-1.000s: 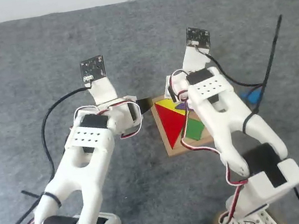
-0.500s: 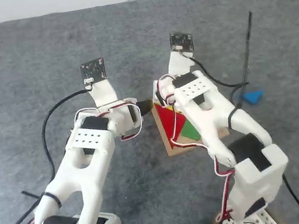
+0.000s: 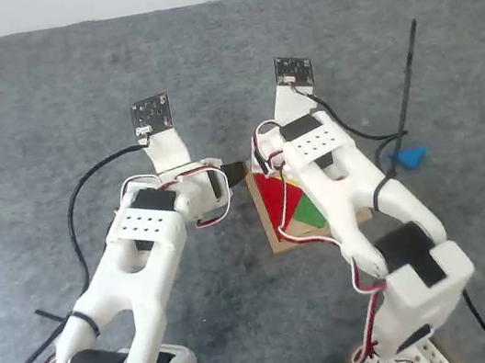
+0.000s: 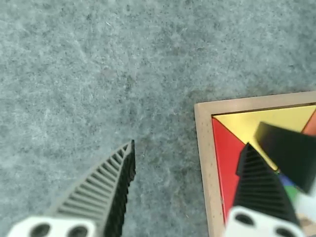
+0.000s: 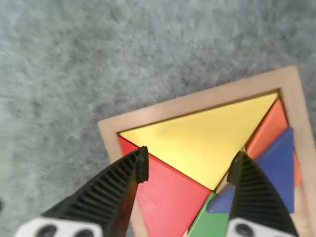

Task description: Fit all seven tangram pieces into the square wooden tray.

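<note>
The square wooden tray (image 5: 197,101) lies on the grey carpet and holds a yellow triangle (image 5: 207,136), a red triangle (image 5: 168,195), an orange piece (image 5: 270,127), a green piece (image 5: 207,226) and a blue piece (image 5: 277,165) that sits partly over the orange one. My right gripper (image 5: 190,160) hangs open just above the yellow and red triangles. My left gripper (image 4: 188,149) is open too, straddling the tray's rim (image 4: 202,148) at its left corner, one finger (image 4: 111,197) over carpet. A loose blue triangle (image 3: 413,156) lies on the carpet right of the tray (image 3: 275,237).
Grey carpet surrounds the tray on all sides. The right arm's black cable (image 3: 408,84) runs above the loose blue triangle. Both arm bases stand at the near edge. In the high view the left gripper (image 3: 233,172) nearly meets the right arm's wrist.
The right arm has swung left over the tray, uncovering the loose blue triangle on the carpet. The left arm has stayed put.
</note>
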Motion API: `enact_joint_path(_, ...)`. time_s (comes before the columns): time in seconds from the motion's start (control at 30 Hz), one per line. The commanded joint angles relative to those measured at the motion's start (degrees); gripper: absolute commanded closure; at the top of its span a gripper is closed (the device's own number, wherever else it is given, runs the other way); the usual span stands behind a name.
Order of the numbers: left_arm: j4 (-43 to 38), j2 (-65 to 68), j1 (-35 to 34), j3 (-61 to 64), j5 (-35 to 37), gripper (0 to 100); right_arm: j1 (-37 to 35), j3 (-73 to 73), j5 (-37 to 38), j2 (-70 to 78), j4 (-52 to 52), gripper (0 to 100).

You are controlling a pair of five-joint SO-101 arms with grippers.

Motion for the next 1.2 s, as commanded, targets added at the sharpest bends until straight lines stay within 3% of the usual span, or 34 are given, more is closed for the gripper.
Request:
enact_joint_path(0.0, -0.97, -2.11, 0.44, -0.31, -0.62, 68, 0.84, -1.85, 1.23, -8.31, 1.1, 71.7)
enact_joint_path(0.17, -0.97, -2.11, 0.44, -0.31, -0.62, 68, 0.84, 3.6, 1.23, -13.41, 2.77, 71.7)
enact_joint_path(0.47, -0.97, -2.11, 0.44, -0.31, -0.62, 68, 0.84, 14.51, 1.32, -13.49, -7.6, 71.7)
enact_joint_path(1.0, -0.97, -2.11, 0.35, -0.31, -0.62, 68, 2.07, 14.07, 3.43, -8.13, -7.25, 71.7)
enact_joint_path(1.17, -0.97, -2.11, 0.44, -0.31, -0.62, 68, 2.15, 14.33, 7.47, -8.22, -2.24, 71.7)
